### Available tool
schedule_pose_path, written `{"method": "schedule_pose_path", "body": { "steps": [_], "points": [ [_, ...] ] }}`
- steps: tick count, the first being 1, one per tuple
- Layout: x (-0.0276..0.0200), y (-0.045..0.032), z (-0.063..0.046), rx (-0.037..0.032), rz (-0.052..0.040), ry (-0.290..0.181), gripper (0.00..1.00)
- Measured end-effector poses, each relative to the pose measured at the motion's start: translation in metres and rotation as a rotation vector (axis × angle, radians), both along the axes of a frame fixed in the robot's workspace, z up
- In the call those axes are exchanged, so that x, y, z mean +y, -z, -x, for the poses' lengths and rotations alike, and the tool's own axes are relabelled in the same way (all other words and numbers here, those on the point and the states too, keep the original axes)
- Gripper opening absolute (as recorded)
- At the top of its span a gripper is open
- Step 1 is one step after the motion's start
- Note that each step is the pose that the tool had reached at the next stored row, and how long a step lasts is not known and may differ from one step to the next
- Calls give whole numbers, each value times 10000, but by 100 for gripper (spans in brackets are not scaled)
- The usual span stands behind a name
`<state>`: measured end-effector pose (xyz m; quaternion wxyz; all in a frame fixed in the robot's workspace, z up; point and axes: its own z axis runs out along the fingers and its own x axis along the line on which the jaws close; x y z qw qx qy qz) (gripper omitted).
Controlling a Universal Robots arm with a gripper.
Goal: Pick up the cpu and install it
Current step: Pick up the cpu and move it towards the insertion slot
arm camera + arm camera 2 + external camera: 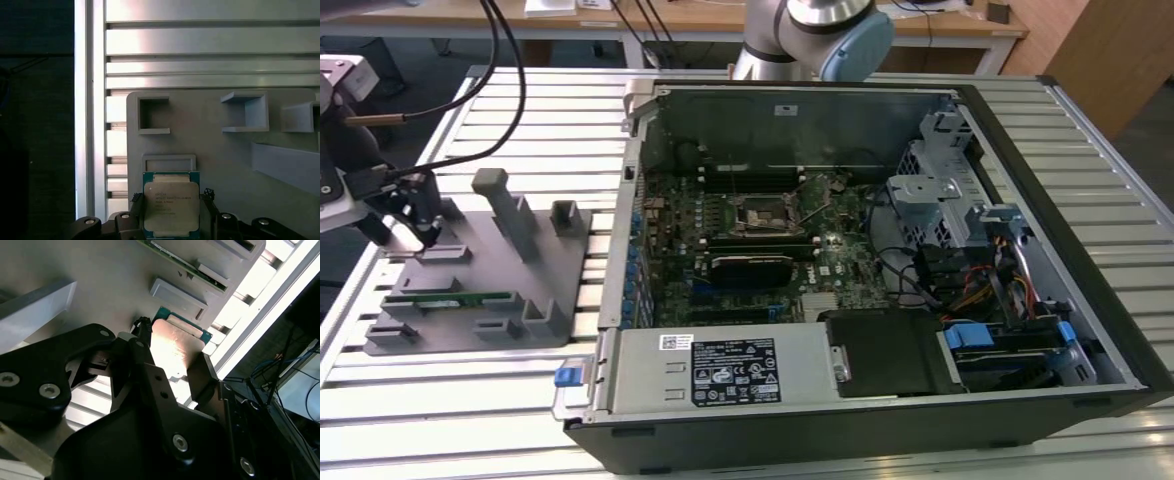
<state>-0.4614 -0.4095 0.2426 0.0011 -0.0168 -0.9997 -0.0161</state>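
**Tech:** Start with the big things. What lies around the grey plate?

**Arm:** The bench, all ribbed metal slats, lies under the plate and runs out past its edges. Just beside the plate, on the exterior view's right of it, is the open computer case, with its board facing up. A joint of my arm shows beyond the case's far wall, well apart from the plate.

**Tech:** And on the plate itself?

**Arm:** Raised grey posts and holders. A long green memory stick lies in holders near the plate's lower edge in the exterior view. My jaws hang over the opposite part of the plate, near its corner toward the exterior view's left.

**Tech:** The socket?

**Arm:** The black socket with its metal frame sits mid-board inside the case, well apart from the plate.

**Tech:** Where is the cpu, and how do your jaws stand?

**Arm:** The cpu is between my jaws, silvery top up and green rim showing. My jaws are drawn in narrow on two opposite edges of it. My fingertips touch it on either side. It is over the plate, just beside a small rectangular frame raised on the plate. In the second wrist view the cpu catches bright light. It hangs clear of the plate.
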Motion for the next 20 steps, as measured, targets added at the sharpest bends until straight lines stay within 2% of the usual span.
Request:
{"method": "schedule_pose_path", "body": {
  "steps": [20],
  "points": [
    [0,-146,0,-1,0,1,53]
  ]
}}
